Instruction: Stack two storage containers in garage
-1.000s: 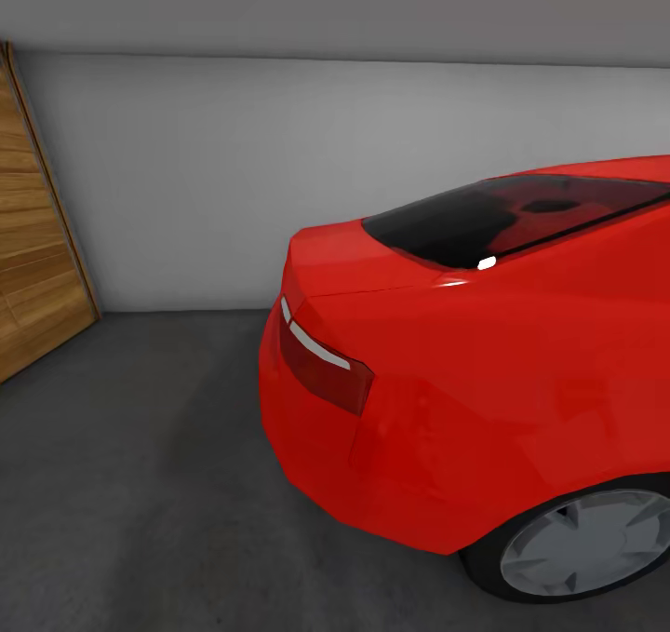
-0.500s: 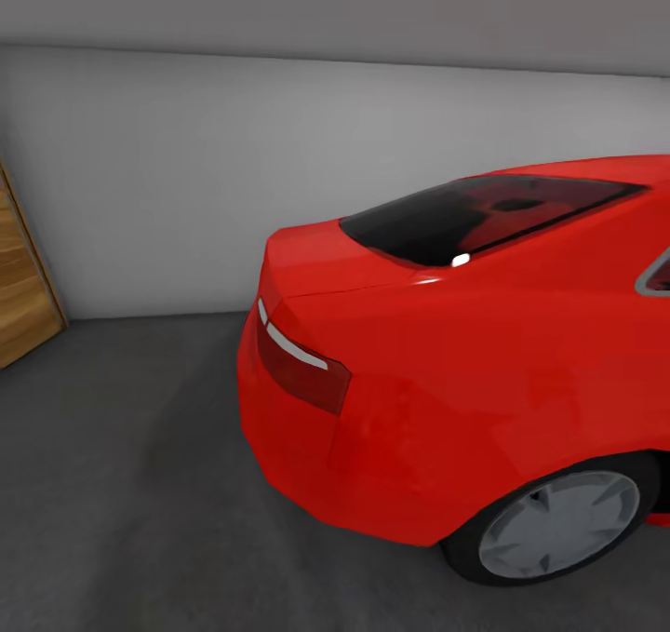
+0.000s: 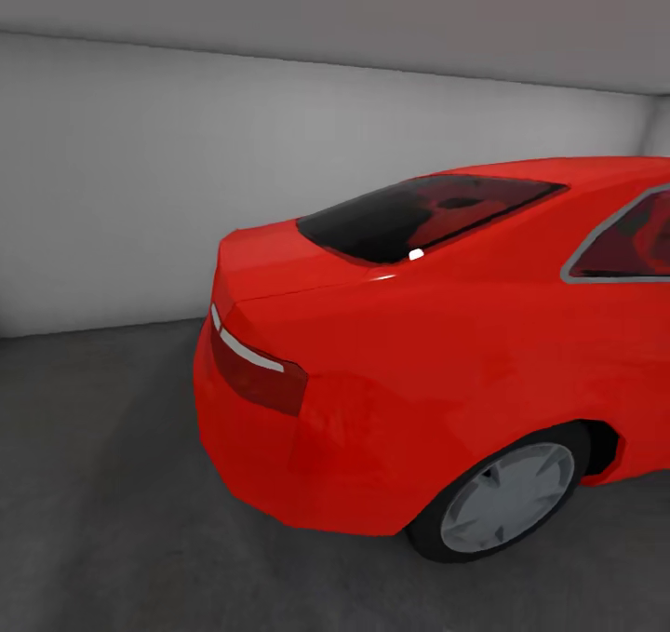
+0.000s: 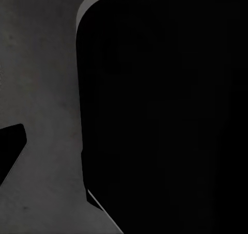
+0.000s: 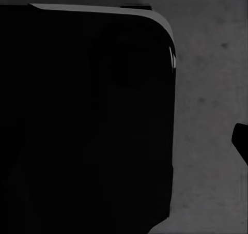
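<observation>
Head camera has swung to the right; scene itself unmoved. Red car point(image 3: 447, 353) now sits further toward the view's left than 1.0 s ago, with its side window point(image 3: 625, 241) and the whole rear wheel point(image 3: 507, 497) now in frame. Wooden door has dropped out at the view's left. Far corner of the pale wall point(image 3: 140, 176) has entered at the right edge.

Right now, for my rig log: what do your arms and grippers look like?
Little can be told. Each wrist view has a large matte black body with rounded corners and a thin pale grey edge, over grey floor. A small black wedge at the border may be a gripper finger.
</observation>
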`<state>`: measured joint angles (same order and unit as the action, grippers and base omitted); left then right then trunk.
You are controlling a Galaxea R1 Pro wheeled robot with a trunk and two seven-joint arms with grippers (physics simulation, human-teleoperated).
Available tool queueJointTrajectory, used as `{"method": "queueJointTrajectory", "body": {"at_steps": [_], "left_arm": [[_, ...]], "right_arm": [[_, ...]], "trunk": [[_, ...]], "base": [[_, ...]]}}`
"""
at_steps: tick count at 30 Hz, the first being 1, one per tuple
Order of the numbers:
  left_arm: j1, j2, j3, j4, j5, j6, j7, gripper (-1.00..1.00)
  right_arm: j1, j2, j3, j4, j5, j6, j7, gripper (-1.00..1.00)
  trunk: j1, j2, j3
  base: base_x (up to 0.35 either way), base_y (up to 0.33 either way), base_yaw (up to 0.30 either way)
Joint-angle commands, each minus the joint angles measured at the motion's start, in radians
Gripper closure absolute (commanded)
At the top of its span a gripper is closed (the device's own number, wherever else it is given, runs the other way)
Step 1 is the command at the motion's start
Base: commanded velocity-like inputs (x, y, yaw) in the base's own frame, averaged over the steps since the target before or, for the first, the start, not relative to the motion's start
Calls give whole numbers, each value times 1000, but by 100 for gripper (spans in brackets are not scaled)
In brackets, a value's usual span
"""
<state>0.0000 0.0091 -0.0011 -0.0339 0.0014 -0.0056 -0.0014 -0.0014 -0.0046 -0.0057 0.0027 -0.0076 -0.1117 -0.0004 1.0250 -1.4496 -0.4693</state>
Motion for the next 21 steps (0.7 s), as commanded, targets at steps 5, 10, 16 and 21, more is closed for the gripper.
{"method": "queueJointTrajectory", "body": {"at_steps": [5, 10, 16, 21], "left_arm": [[0, 0, 0, 0, 0, -1, 0, -100], [0, 0, 0, 0, 0, -1, 0, -100], [0, 0, 0, 0, 0, -1, 0, -100], [0, 0, 0, -1, 0, -1, 0, -100]], "right_arm": [[0, 0, 2, 0, -2, -3, 3, -100], [0, -1, 3, 0, -3, -3, 10, -100], [0, -1, 2, 1, -3, -3, 9, -100], [0, -1, 0, 2, -3, -3, 7, -100]], "trunk": [[0, 0, -1], [0, 0, -1], [0, 0, -1], [0, 0, -1]], "base": [[0, 0, -297], [0, 0, -298], [0, 0, -299], [0, 0, -300]]}}
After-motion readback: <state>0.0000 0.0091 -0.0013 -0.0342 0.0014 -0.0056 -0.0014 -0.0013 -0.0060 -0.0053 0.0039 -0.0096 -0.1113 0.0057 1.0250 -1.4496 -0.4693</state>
